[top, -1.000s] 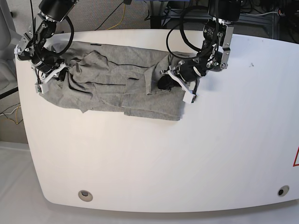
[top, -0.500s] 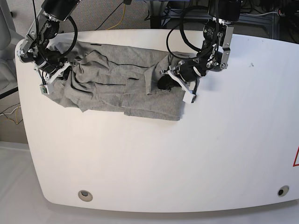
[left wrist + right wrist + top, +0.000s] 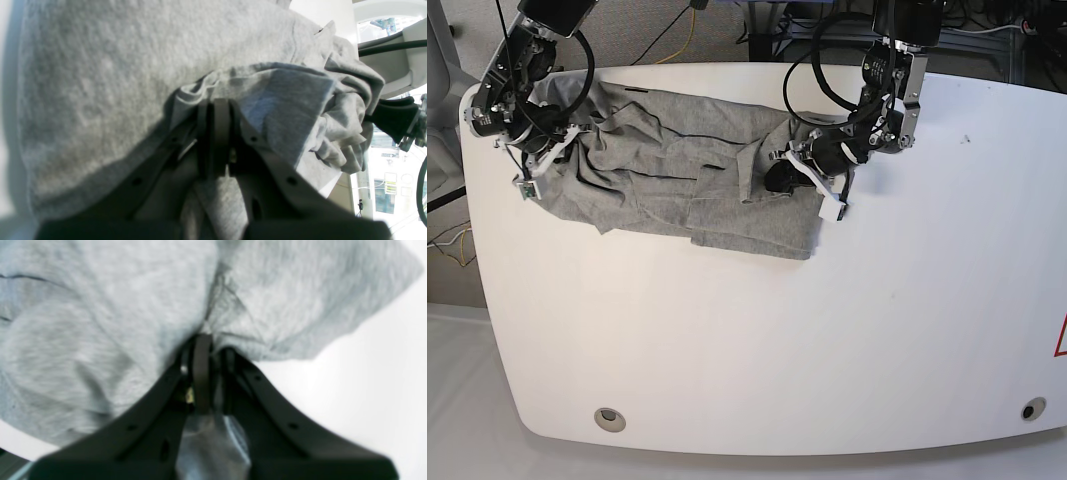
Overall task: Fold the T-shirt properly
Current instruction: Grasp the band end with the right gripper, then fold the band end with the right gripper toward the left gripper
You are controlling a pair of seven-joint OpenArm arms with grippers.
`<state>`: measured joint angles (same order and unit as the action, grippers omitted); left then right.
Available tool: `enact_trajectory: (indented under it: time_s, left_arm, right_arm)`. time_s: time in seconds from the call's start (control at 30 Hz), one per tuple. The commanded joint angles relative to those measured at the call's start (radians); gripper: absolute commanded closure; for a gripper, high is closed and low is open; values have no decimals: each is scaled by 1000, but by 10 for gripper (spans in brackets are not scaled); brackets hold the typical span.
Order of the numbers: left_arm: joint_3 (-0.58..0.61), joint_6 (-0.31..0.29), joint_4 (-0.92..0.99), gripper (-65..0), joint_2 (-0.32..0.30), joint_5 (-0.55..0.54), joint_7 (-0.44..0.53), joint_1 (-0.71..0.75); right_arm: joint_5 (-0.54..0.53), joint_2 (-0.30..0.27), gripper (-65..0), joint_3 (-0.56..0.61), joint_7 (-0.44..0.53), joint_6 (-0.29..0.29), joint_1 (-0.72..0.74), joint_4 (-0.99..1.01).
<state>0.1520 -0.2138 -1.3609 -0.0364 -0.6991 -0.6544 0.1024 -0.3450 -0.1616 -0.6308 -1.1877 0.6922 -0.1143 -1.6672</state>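
— Two arms over the table, is that right? How do they sit?

— Both reach down from the far edge. My left gripper sits at about one o'clock from the table's middle, arm bent at the wrist and angled toward the cloth. My right gripper sits at ten o'clock, near the table's corner, its arm sloping down from beyond the edge.

— What do they hold?

— Each is clamped on the T-shirt. From the left wrist, my jaws are pressed together with a pinch of grey fabric drawn into them. From the right wrist, the same: jaws closed, a fold of the grey cloth gathered at the tips.

— Where does the shirt lie?

— Crumpled across the far part of the table, stretched between my two grippers, from ten o'clock to roughly twelve. Its nearer edge hangs ragged, with one squared flap at the right end.

— Anything you cannot make out?

— Collar, tag and lettering; the folds hide them. The right wrist view is blurred. My own fingers cover the pinched spots.

— Anything else around?

— Black cables loop beside the left arm, a round hole sits at seven o'clock near the front edge, another at four o'clock.
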Motion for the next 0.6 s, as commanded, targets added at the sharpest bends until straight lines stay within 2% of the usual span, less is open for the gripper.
enact_trajectory:
  time_s: [0.0, 0.17, 0.37, 0.57]
  left_arm:
    - [1, 63, 36, -19, -1, 43, -69, 24]
    - [2, 63, 36, -19, -1, 43, -69, 24]
    - [4, 61, 36, -19, -1, 43, -69, 24]
    - [4, 61, 36, -19, -1, 43, -69, 27]
  right_arm:
    - [-26, -3, 0, 41, 13, 6, 1, -64]
    - [-26, 18, 0, 116, 13, 6, -2, -124]
    - [-27, 47, 0, 171, 13, -45, 0, -147]
    - [-27, 66, 0, 219, 13, -49, 1, -147]
